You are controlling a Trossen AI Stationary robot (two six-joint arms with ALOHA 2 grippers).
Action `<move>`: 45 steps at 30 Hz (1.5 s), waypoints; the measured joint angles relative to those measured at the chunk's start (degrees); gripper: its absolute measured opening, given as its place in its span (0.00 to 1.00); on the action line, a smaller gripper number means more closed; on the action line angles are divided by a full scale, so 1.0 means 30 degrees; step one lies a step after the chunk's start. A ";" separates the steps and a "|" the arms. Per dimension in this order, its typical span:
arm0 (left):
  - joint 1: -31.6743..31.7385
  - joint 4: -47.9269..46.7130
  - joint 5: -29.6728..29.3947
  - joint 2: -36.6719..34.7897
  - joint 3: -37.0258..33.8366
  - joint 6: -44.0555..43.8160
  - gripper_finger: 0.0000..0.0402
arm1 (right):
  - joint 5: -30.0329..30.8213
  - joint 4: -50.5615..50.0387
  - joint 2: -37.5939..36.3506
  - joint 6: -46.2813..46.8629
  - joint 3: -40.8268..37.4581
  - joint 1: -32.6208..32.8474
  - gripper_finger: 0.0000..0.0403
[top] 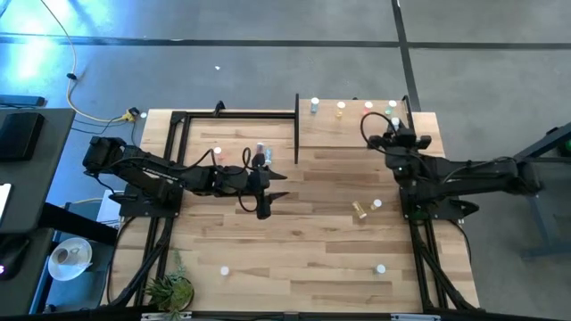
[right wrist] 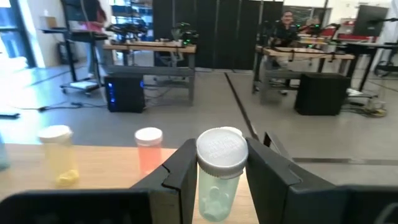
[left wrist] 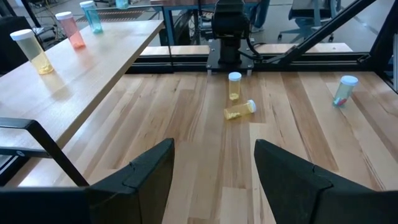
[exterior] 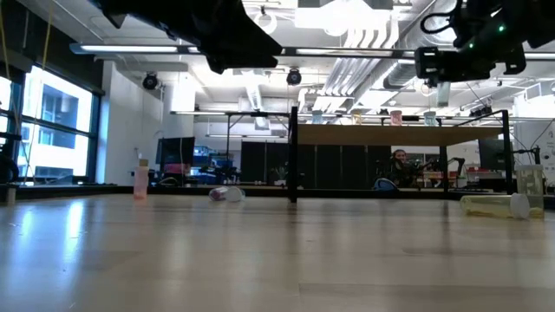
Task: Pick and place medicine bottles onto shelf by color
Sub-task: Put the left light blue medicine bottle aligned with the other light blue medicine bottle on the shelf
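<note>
Medicine bottles are spread over the plank table (top: 303, 259) and the shelf (top: 357, 134), a pale board with black uprights at the table's far right part. Along the shelf's far edge stand a blue-bodied bottle (top: 314, 105), a yellow bottle (top: 341, 109) and a red bottle (top: 368, 109), each with a white cap. The right gripper (right wrist: 217, 171) hangs over the shelf near its far right corner, its two fingers clamped on the sides of a green bottle (right wrist: 219, 174) held upright with the cap on top; in the right wrist view the yellow and red bottles stand just behind it. The left gripper (left wrist: 214, 177) hovers above the middle of the table with its fingers apart and nothing between them. Ahead of it, on the table below the shelf's near edge, an amber bottle (left wrist: 240, 110) lies on its side with another yellow one (left wrist: 234, 86) standing upright just beside it. A further bottle (left wrist: 344, 91) stands on the table farther toward the front right, well apart from that pair. On the left half of the table, inside the black frame, a pink bottle (exterior: 140, 180) stands upright and another bottle (exterior: 225, 193) lies on its side nearby. One more white-capped bottle (top: 225, 269) sits near the front left.
</note>
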 joint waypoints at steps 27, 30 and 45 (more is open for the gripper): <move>0.0000 -0.0327 0.0007 0.0000 -0.0007 0.0000 0.53 | -0.1368 -0.0854 0.4648 0.5387 -0.0031 -0.3807 0.26; 0.0000 -0.0409 0.0007 0.0000 -0.0007 0.0000 0.53 | -0.1417 -0.1371 0.4634 0.5872 -0.0031 -0.3914 0.26; 0.0000 -0.0393 0.0007 0.0000 -0.0007 0.0000 0.53 | -0.1646 -0.1712 0.4626 0.6344 -0.0011 -0.3921 0.26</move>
